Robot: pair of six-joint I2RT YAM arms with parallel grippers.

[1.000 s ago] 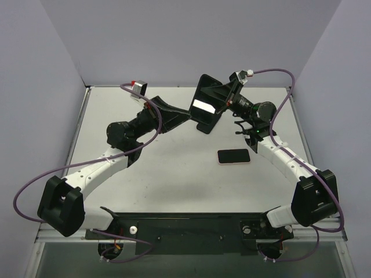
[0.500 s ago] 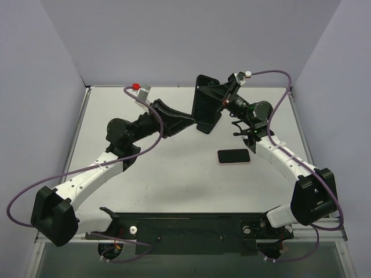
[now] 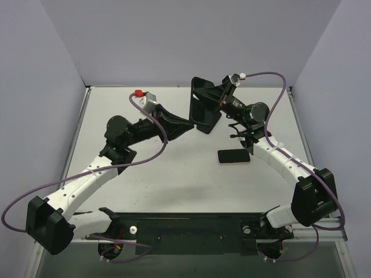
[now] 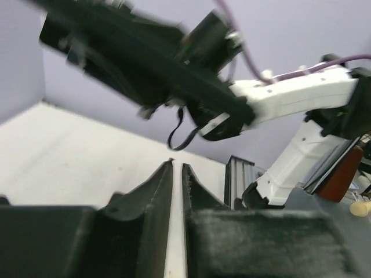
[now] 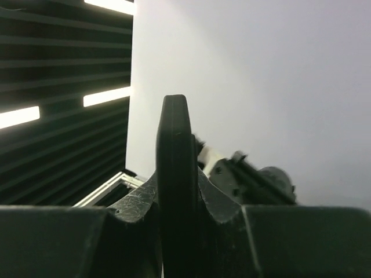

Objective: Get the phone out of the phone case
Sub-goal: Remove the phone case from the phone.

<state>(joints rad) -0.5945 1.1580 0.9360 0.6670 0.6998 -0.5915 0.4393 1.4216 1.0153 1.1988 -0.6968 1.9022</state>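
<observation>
My left tool [image 3: 188,120] is clenched on nothing just beside the phone case [image 3: 202,107], which my right tool [image 3: 215,99] grips by its edge above the table [image 3: 174,168]; since the phone [image 3: 233,156] is still in the case, I judge my left tool should go on prying it out.

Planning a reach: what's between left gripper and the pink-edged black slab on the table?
Bare white table, top view; the held black slab hangs beside.

Phone case [image 3: 202,109] was black, slab on the table had a black face with pink rim, table [image 3: 174,174] was white, cables [image 3: 272,74] were purple.
</observation>
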